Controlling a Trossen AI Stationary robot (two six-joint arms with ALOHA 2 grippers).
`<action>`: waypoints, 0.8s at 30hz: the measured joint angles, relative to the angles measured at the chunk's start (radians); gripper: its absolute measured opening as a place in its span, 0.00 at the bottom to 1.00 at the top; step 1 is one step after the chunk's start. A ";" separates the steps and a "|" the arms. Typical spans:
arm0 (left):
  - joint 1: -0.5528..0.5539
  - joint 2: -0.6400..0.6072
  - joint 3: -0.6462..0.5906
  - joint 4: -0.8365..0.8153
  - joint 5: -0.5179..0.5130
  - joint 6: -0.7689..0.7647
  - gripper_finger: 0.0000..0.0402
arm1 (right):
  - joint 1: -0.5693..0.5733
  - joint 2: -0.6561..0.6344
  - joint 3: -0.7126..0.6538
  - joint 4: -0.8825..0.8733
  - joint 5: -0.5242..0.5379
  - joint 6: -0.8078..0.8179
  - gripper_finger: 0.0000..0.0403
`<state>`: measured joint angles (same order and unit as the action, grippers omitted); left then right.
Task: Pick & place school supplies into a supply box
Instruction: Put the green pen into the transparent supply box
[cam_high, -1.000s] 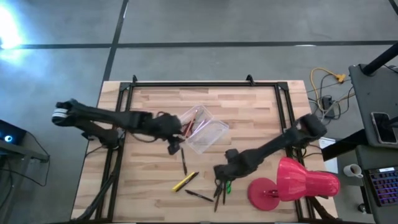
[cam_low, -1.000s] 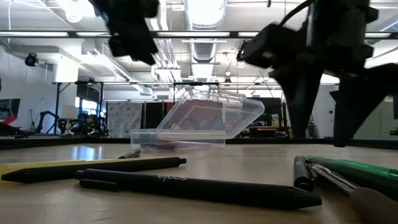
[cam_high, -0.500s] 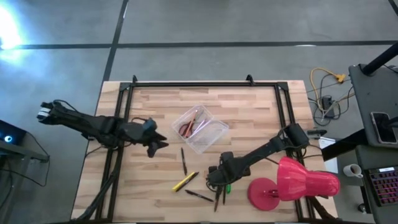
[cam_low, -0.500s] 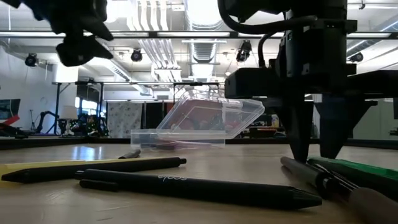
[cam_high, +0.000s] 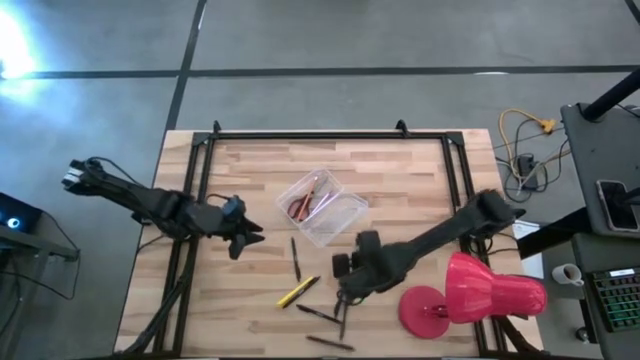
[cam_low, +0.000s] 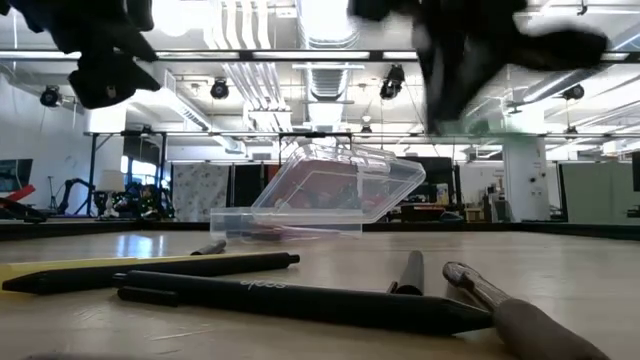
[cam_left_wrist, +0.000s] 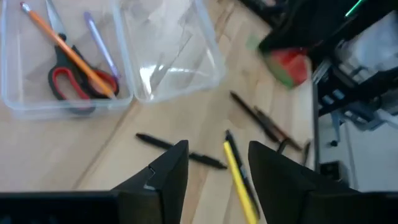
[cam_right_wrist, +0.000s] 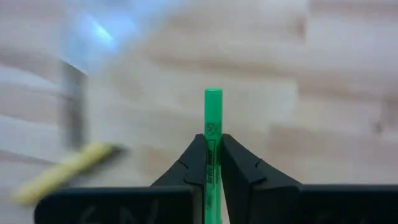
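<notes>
The clear supply box (cam_high: 322, 206) lies open mid-table with red-handled scissors (cam_left_wrist: 74, 81), an orange pencil (cam_left_wrist: 68, 50) and a purple pen inside. On the wood near it lie a dark pen (cam_high: 295, 258), a yellow marker (cam_high: 298, 291) and more dark pens (cam_high: 320, 314). My right gripper (cam_high: 344, 280) hovers over those pens, shut on a green pen (cam_right_wrist: 212, 118). My left gripper (cam_high: 240, 236) stands open left of the box, holding nothing. My right gripper pinches the green pen's shaft (cam_right_wrist: 212, 142) between its two fingers (cam_right_wrist: 231, 155). The pen lies along the fingers and juts out past their tips. In the low view it is gone from the tabletop, so it is lifted clear.
A big red lamp (cam_high: 470, 290) stands at the table's near right corner, close beside my right arm. A black metal frame (cam_high: 320, 135) runs along the far edge and both sides. A brown pen (cam_high: 328, 343) lies by the near edge.
My right gripper came down onto the pens near the lamp, shut on the green pen and rose with it. The other pens there shifted; one now lies nearer the near edge. My left gripper drew back from the box toward the table's left edge.
</notes>
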<state>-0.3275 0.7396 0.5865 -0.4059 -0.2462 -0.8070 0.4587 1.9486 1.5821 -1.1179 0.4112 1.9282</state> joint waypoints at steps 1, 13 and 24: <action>-0.004 0.007 0.000 -0.011 0.000 0.000 0.37 | -0.003 -0.026 0.010 0.001 0.052 -0.002 0.04; -0.030 0.101 -0.013 -0.048 -0.009 0.000 0.36 | -0.296 -0.136 0.007 0.315 0.328 -0.202 0.03; -0.116 0.122 -0.013 -0.065 -0.092 -0.075 0.36 | -0.532 0.020 0.010 0.624 0.164 -0.190 0.12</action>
<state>-0.4433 0.8613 0.5739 -0.4707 -0.3378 -0.8817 -0.0737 1.9684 1.5925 -0.4944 0.5755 1.7382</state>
